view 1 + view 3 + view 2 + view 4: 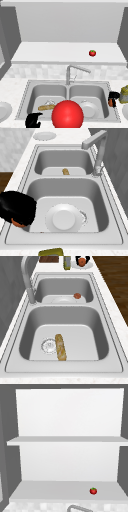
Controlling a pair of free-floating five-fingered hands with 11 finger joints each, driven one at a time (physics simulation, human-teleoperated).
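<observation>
The right hand (113, 97) hovers over the sink's right rim (113, 110), fingers curled round a small orange-red fruit (110, 102), seemingly a firm, smooth, light thing best cradled around its middle. The left hand (33, 120) hangs at the front edge with fingers curled, holding nothing. The left basin (67, 341) holds a baguette (60, 347); the right basin (67, 203) holds an upturned white bowl (63, 218). A tomato (93, 491) sits on the shelf (50, 490).
</observation>
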